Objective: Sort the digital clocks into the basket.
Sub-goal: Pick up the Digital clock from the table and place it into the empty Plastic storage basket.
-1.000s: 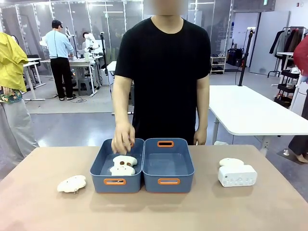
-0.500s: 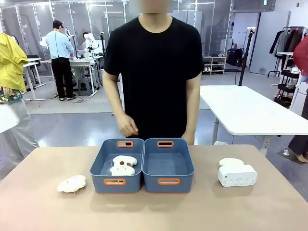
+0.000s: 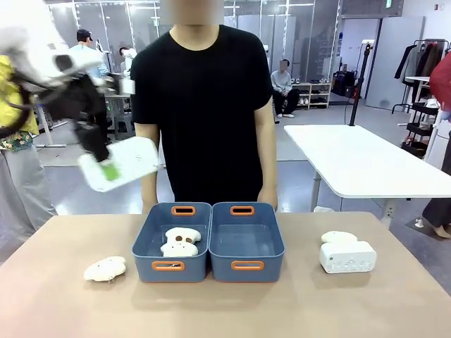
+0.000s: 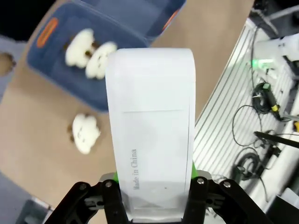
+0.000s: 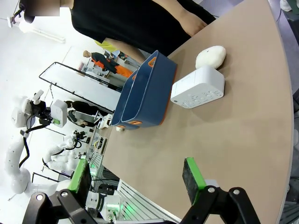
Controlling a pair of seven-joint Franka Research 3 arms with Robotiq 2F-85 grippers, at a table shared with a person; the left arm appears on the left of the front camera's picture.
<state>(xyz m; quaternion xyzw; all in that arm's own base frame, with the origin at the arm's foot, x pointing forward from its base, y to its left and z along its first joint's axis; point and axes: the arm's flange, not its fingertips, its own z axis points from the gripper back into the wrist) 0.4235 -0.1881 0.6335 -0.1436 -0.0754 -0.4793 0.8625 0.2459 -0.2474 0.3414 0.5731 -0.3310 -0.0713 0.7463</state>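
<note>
High above the table's left side, my left gripper point(image 3: 111, 169) is shut on a white digital clock point(image 3: 121, 163). In the left wrist view that clock point(image 4: 149, 116) stands up between the green pads of the left gripper point(image 4: 153, 176), its plain back toward the camera. A second digital clock point(image 3: 347, 256) rests on the table at the right, buttons facing me, and also appears in the right wrist view point(image 5: 198, 86). Two identical blue baskets stand side by side at the middle: the left one point(image 3: 144, 243) holds plush toys, the right one point(image 3: 276, 243) holds nothing. My right gripper point(image 5: 136, 175) hangs open, well short of the table clock.
A cream plush toy point(image 3: 106, 268) lies left of the baskets and another point(image 3: 338, 237) sits just behind the table clock. A person stands at the far edge with both hands point(image 3: 266, 198) down near the baskets' back rims.
My left arm has swung into the front view at upper left with a clock in its grip. The person's hand left the left basket and dropped to their side.
</note>
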